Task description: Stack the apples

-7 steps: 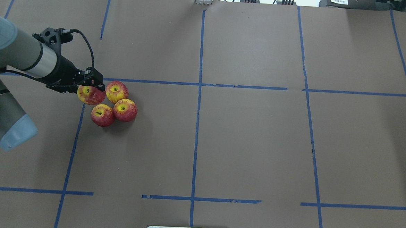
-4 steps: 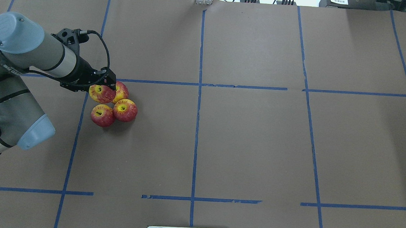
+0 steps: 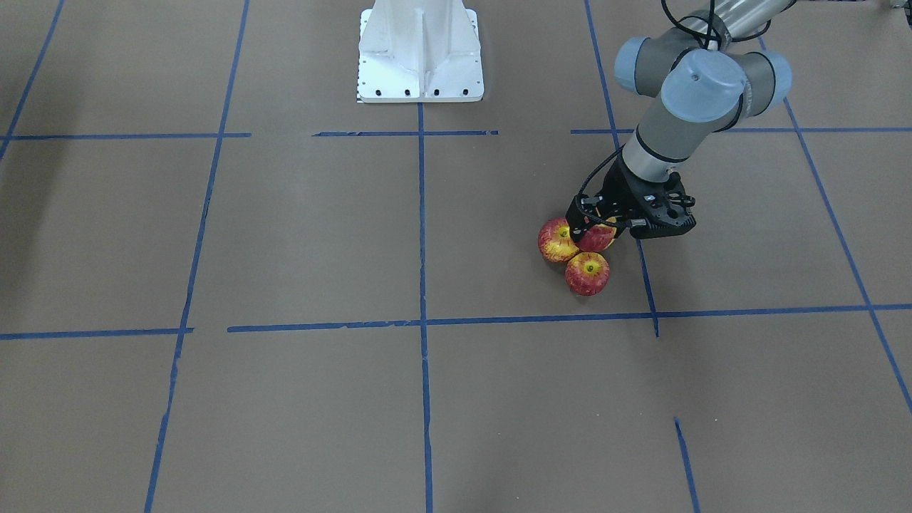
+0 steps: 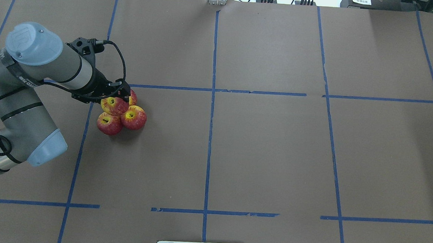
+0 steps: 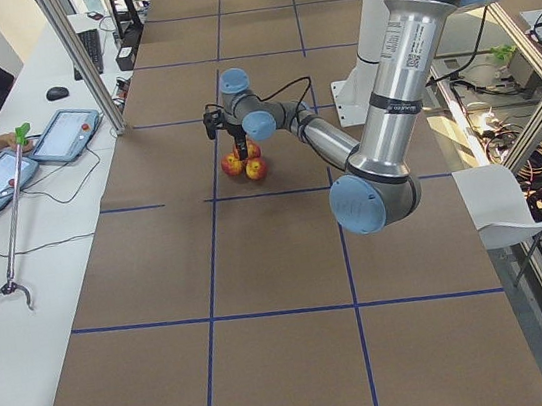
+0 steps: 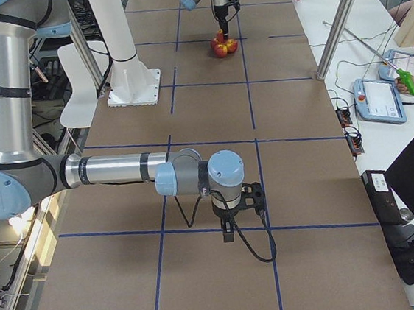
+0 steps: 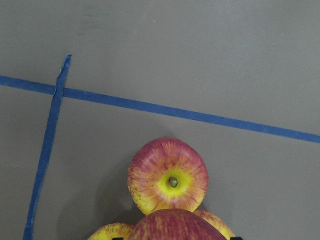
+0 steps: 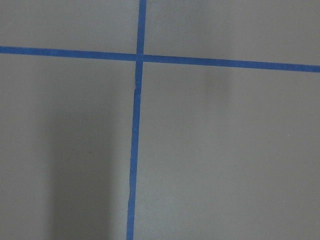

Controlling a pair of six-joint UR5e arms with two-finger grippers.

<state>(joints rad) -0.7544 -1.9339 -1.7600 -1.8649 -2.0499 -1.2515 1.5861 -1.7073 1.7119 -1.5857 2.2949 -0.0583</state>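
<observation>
Three red-and-yellow apples lie close together on the brown table: a darker one, one to its right, and one behind, mostly hidden. My left gripper is shut on a fourth apple and holds it just over the middle of the three. In the left wrist view the held apple fills the bottom edge, with a table apple beyond it. My right gripper points down over bare table far from the apples; I cannot tell whether it is open or shut.
Blue tape lines divide the table into squares. The white robot base stands at the table's middle edge. A side bench with tablets and a grabber tool runs along the table's far side.
My left gripper has carried its apple to the right, from beside the cluster to over the three apples. The three apples on the table have not moved.
</observation>
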